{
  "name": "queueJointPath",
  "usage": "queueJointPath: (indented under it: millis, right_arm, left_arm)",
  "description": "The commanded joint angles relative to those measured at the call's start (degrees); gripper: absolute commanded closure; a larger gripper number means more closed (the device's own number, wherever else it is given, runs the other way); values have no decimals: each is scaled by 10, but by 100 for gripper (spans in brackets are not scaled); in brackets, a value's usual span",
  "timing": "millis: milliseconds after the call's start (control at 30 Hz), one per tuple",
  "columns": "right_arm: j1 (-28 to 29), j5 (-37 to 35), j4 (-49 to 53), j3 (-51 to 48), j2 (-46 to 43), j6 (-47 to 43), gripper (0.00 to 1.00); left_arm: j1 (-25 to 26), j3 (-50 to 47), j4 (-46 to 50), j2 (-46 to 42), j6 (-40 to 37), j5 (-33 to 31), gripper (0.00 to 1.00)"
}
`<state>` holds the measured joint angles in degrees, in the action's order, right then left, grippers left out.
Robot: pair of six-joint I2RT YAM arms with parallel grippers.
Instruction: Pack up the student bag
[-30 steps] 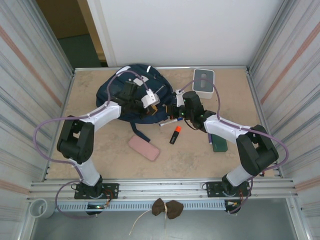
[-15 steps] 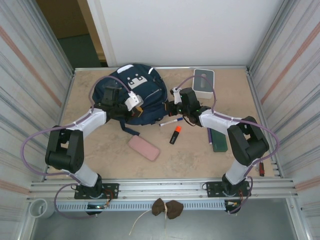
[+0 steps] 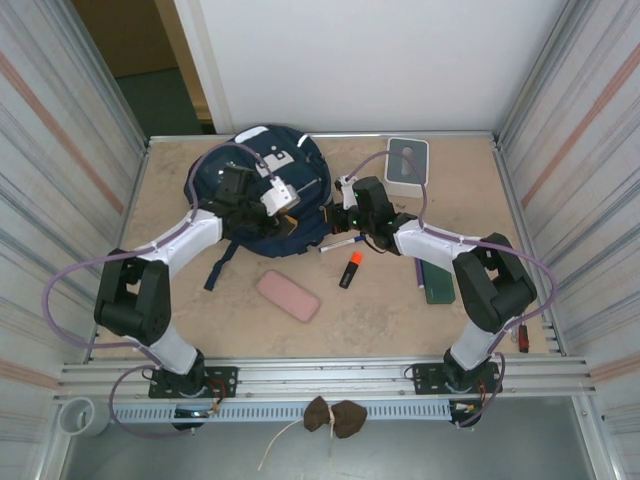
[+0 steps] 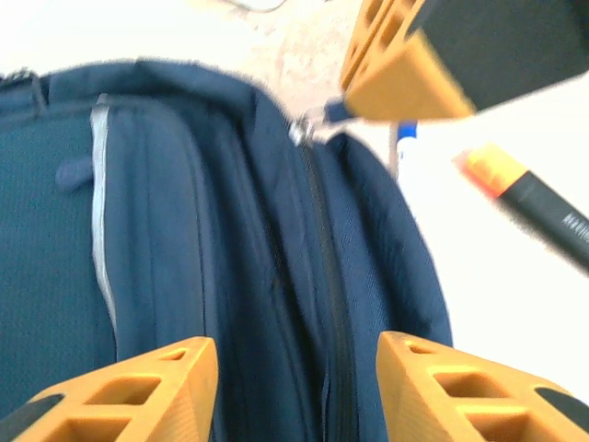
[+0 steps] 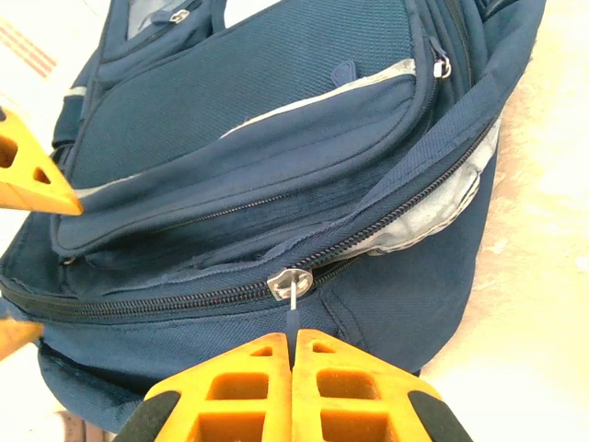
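1. The student bag [image 3: 305,160] lies flat on the table [image 3: 180,290], at the far side and a little left of the middle.
2. The left gripper [image 4: 294,348] hangs over the front face of the bag, near the bag's middle. Its two fingers stand partly apart and hold nothing. Between them only the blue cloth and a closed zipper line are seen.
3. The right gripper [image 5: 293,343] is at the right edge of the bag. Its fingers are pressed together on the thin zipper pull [image 5: 291,285] of the bag's long zipper.
4. On one side of this pull the zipper is apart, and light grey lining shows in the gap.
5. An orange marker [image 3: 350,270] lies near the bag's near right corner, and a pen [image 3: 340,243] lies between the marker and the bag.
6. A pink case [image 3: 287,296] lies on the near side of the bag, apart from it.
7. A white-grey box [image 3: 407,165] stands to the right of the bag, not touching it.
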<state>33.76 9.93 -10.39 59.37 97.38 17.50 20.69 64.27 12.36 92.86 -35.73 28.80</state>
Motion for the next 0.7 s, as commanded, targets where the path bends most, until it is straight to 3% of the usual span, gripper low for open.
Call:
queueJointPath:
  millis: [0,300,367,567,667]
  right_arm:
    - [7,-7,-21,16,-21,11,100]
    - [8,-5,-28,13,-29,17,100]
    - [8,-7,-30,13,-29,18,100]
    - [9,-79,20,15,-37,-18,100]
    - [10,-137,64,21,-39,-34,100]
  left_arm:
    - [20,41,21,36,-2,-16,49]
    - [33,95,34,111,1,18,51]
    - [34,99,35,118,2,27,59]
    - [9,72,15,77,4,50,99]
    - [-14,25,-33,26,10,84,100]
